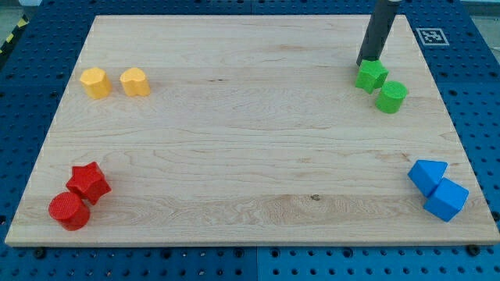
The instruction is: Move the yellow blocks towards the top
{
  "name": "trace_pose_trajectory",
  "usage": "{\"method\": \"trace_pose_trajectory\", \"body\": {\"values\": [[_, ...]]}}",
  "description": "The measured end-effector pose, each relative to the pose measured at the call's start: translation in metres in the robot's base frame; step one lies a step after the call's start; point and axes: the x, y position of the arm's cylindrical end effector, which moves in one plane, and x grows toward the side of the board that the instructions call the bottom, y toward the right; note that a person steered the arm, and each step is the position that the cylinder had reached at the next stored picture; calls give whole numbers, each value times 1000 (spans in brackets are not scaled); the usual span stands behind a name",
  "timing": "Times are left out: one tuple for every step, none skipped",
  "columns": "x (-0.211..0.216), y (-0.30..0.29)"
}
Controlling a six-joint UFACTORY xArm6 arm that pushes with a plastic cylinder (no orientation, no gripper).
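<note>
Two yellow blocks sit side by side at the view's upper left: a yellow hexagon-like block point(94, 82) and a yellow block with a pointed top point(135, 81) just to its right. My tip point(366, 62) is at the view's upper right, far from the yellow blocks. It stands right at the top-left edge of the green star block point(372, 76).
A green cylinder point(391, 97) lies just right of and below the green star. A red star point(88, 182) and a red cylinder point(69, 211) sit at the lower left. Two blue blocks point(428, 175) point(446, 199) sit at the lower right. The wooden board point(250, 140) ends near them.
</note>
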Motion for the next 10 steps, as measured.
{"method": "trace_pose_trajectory", "body": {"values": [[0, 20], [0, 44], [0, 46], [-16, 39], [-45, 12], [-69, -45], [-86, -104], [-90, -156], [-90, -205], [-90, -249]]}}
